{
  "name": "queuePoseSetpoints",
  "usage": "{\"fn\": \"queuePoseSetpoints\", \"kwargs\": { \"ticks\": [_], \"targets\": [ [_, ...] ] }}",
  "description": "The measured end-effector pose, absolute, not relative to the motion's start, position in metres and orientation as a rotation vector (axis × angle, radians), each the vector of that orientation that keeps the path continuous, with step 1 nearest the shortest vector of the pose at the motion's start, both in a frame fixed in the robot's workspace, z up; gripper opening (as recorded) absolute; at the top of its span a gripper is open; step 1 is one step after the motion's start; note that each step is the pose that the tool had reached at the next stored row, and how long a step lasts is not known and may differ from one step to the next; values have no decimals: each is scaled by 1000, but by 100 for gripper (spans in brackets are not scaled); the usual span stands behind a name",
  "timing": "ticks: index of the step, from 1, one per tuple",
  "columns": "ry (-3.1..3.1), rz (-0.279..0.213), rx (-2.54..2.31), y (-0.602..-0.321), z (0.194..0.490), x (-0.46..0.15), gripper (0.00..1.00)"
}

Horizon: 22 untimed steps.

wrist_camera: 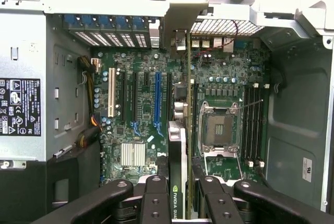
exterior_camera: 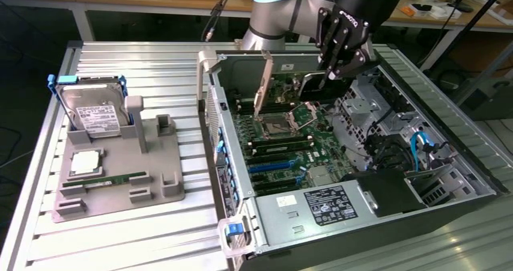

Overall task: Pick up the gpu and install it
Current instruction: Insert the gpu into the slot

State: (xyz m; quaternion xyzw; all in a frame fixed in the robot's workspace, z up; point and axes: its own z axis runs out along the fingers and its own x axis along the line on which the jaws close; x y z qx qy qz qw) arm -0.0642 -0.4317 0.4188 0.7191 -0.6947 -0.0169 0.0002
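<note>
My gripper [exterior_camera: 335,74] hangs over the open computer case [exterior_camera: 469,163], shut on the gpu [exterior_camera: 315,88]. The gpu is a dark flat card held upright, with its metal bracket strip [exterior_camera: 262,89] reaching down toward the motherboard [exterior_camera: 316,142]. In the wrist view the gpu [wrist_camera: 177,151] shows edge-on between the two black fingers [wrist_camera: 155,199] of my gripper [wrist_camera: 180,203], with a green logo on its near edge. It hovers above the board between the blue expansion slot [wrist_camera: 157,98] and the processor socket [wrist_camera: 216,130]. I cannot tell whether it touches a slot.
A grey holder [exterior_camera: 120,175] on the slatted table at the exterior view's left carries a hard drive [exterior_camera: 95,112], a processor chip [exterior_camera: 86,161] and a green memory stick [exterior_camera: 112,179]. Inside the case sit a power supply [exterior_camera: 328,205], drive bays [exterior_camera: 376,103] and blue cables [exterior_camera: 421,145].
</note>
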Motion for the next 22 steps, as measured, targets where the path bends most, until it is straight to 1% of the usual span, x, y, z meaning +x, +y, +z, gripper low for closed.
{"fn": "queuePoseSetpoints", "kwargs": {
  "ticks": [9,22],
  "targets": [
    [-2182,-53,2259,-432,410,-64,27],
    [-2183,-55,2260,-432,408,-64,27]
  ]
}}
